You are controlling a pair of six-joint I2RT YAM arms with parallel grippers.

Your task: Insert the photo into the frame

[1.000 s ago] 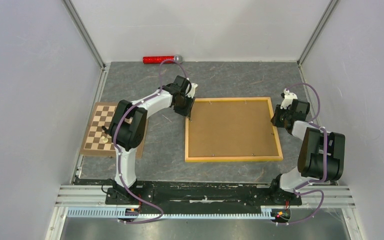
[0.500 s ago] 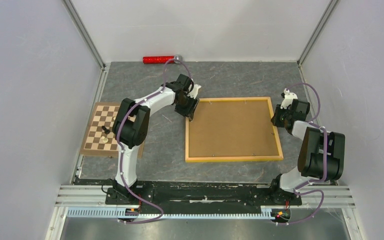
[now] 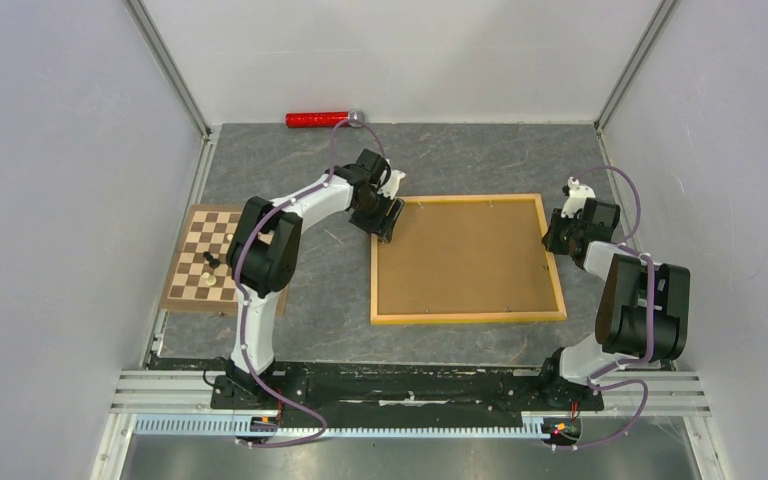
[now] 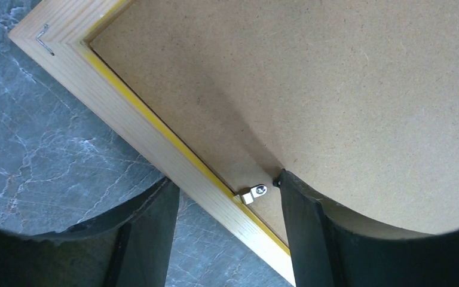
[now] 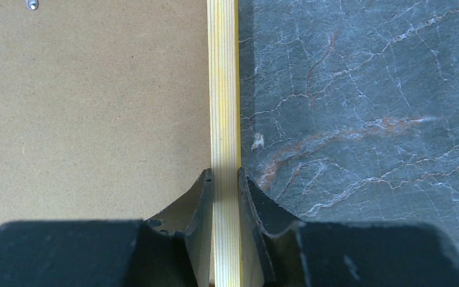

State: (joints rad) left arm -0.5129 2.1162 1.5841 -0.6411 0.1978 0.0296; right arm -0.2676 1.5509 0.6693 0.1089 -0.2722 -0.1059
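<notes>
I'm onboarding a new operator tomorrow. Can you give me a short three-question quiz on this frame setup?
1. True or false: the right gripper is shut on a rail of the frame.
2. What fills the frame, facing up? A mirror; B brown backing board; C green felt.
3. Complete: the left gripper is open, one finger beside a small metal ____ on the board.
Key: 1 true; 2 B; 3 clip.

A grey marbled bench [image 3: 460, 160] carries a yellow wooden frame [image 3: 468, 319] at centre, a chessboard [image 3: 190, 240] at left, and a red tube [image 3: 318, 120] by the far edge.
</notes>
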